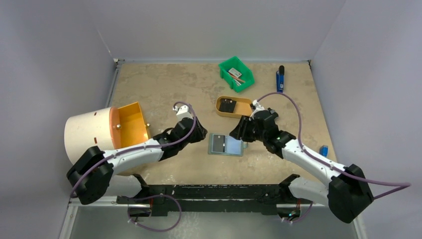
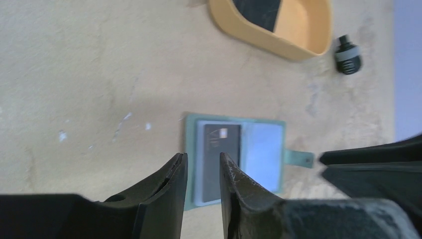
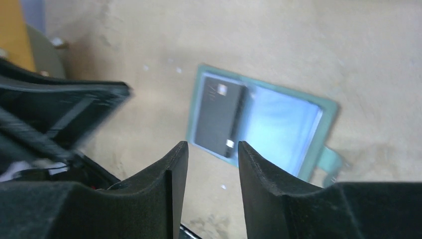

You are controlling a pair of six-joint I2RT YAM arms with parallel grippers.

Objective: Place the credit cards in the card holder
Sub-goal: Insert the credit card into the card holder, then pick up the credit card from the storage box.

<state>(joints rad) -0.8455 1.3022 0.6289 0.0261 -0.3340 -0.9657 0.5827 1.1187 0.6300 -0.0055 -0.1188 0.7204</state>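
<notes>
One card holder (image 1: 226, 144) lay open on the surface between the arms. One credit card (image 2: 221, 139) sat on its half nearer the left gripper (image 2: 203, 164); I could not tell if it was tucked in. Two more cards (image 2: 259, 10) lay in the one tan tray (image 2: 298, 47). The left gripper and the right gripper (image 3: 213, 149) both had jaws narrowly apart, holding nothing. In my judgement, the next move called for fetching a tray card.

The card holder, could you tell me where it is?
Top view: the card holder lies open mid-table between left gripper and right gripper, nearer than the tan tray.
</notes>
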